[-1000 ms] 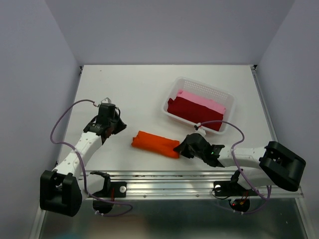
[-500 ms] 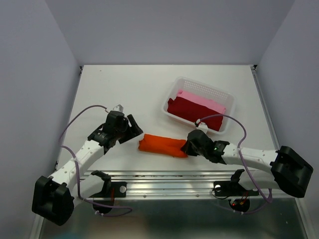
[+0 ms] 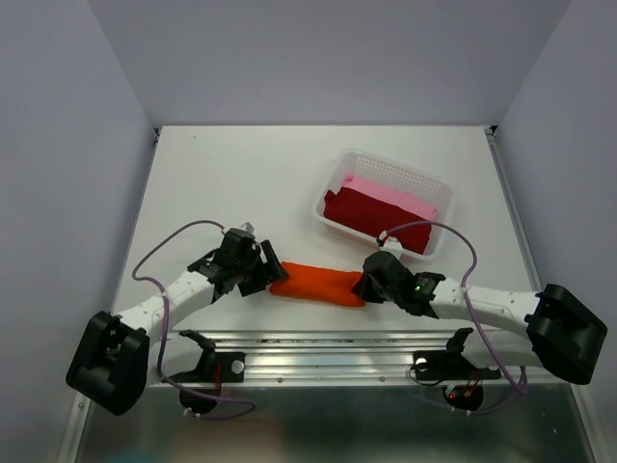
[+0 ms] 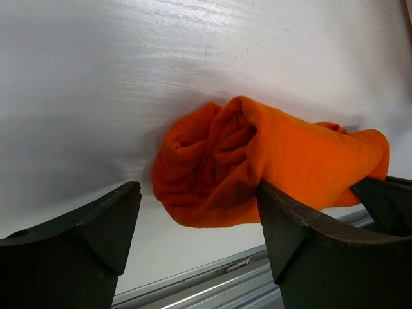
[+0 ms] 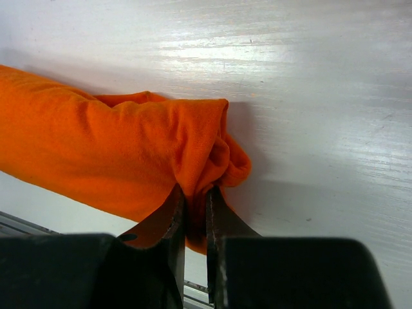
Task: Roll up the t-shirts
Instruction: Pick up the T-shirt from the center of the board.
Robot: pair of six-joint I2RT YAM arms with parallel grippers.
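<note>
Three t-shirts: one rolled orange t-shirt (image 3: 318, 284) lies on the table (image 3: 241, 174) near its front edge, and one dark red t-shirt (image 3: 371, 214) and one pale pink t-shirt (image 3: 393, 194) fill the single white lattice basket (image 3: 425, 179) behind it. The left gripper (image 3: 268, 277) gapes wide astride the roll's left end. The right gripper (image 3: 365, 285) pinches a fold at its right end.

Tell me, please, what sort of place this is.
Likely a robotics lab test cell: a white table boxed in by bare walls, a left arm and right arm bolted at its near edge, and staged laundry, a rolled orange t-shirt and a white lattice basket of folded shirts.
</note>
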